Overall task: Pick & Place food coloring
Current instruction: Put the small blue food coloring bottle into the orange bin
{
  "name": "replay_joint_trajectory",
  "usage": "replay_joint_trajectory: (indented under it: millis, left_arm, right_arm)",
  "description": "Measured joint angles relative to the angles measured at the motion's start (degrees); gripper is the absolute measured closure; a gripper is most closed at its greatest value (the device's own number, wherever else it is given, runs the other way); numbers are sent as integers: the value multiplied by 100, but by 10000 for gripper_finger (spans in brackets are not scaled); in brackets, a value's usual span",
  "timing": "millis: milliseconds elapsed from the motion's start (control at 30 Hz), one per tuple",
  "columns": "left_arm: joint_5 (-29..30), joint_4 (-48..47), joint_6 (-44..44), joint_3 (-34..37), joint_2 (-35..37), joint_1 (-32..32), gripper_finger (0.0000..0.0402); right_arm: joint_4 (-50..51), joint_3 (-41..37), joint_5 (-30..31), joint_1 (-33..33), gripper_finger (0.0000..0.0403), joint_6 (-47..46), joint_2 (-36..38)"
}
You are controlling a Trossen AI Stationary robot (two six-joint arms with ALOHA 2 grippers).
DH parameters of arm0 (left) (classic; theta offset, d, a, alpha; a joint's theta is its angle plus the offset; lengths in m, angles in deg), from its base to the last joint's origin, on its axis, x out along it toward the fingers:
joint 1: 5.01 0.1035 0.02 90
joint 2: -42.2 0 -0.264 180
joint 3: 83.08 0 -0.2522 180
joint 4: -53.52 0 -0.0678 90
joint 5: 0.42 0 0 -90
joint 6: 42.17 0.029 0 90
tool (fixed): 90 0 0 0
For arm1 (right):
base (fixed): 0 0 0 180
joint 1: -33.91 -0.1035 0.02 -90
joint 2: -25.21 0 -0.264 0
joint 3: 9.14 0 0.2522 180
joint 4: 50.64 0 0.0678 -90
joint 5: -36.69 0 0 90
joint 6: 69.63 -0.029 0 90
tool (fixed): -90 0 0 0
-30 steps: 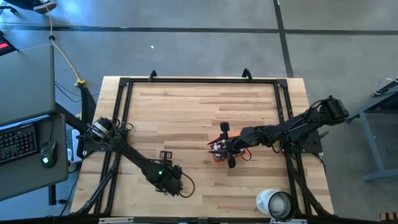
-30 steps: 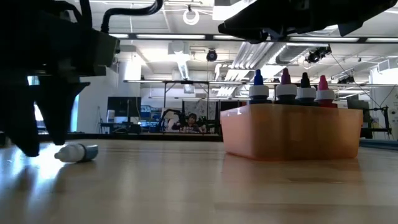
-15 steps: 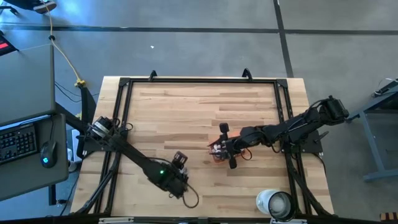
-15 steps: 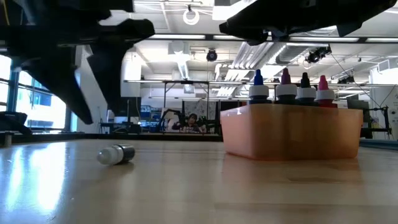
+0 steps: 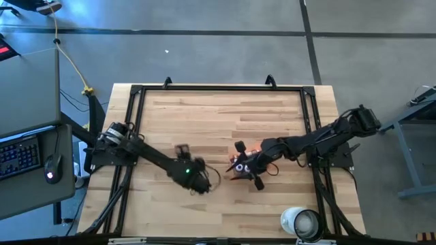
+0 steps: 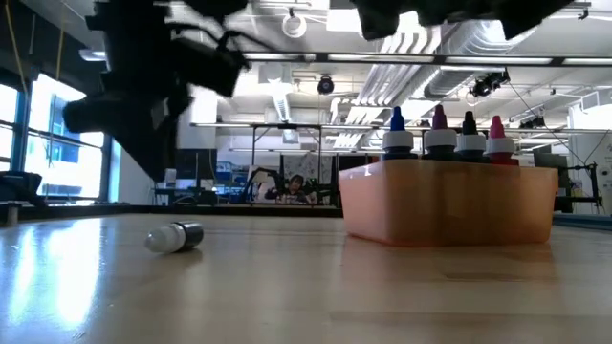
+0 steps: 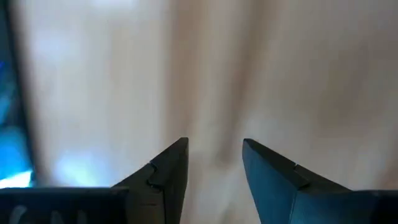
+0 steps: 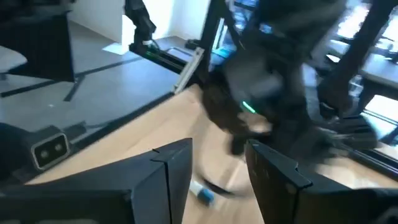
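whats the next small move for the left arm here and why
Probably keep lifting the left pincer and draw it back from the loose dropper bottle, to leave room for the right arm. That bottle lies on its side on the table, apart from the orange tray where other bottles stand upright, and the left pincer is open and holds nothing.

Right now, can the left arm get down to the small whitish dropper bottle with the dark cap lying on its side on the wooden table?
Probably yes. The left gripper stands open and empty above the table, and the dropper bottle lies alone on the bare wooden table, well apart from the translucent orange tray. Nothing visible blocks a descent.
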Motion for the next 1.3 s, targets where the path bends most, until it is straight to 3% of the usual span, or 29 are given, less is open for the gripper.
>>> replay_joint_trajectory:
  millis: [100,200,500,700,833,1067,1300]
  left_arm:
    - [-26,-1310,-1001,0,0,211,253]
    - [70,-2265,-1458,8,1,329,253]
    - [99,-2072,-1983,924,1013,651,253]
    - [-445,-810,-2415,1954,2250,647,253]
    - [-465,35,-2605,2530,2803,572,253]
    - [-486,580,-2726,3169,2985,574,253]
    - [-475,1306,-2700,3478,2961,574,253]
  right_arm:
    - [231,411,-191,-24,259,18,-279]
    - [655,957,-212,-80,259,230,-833]
    - [2226,2900,-222,-188,259,1032,-2816]
    - [3101,4043,-205,-200,259,1383,-3734]
    - [3860,4744,-102,-158,259,1556,-4286]
    - [4456,5468,181,-27,259,1690,-4987]
    - [4526,5443,100,131,259,1905,-5068]
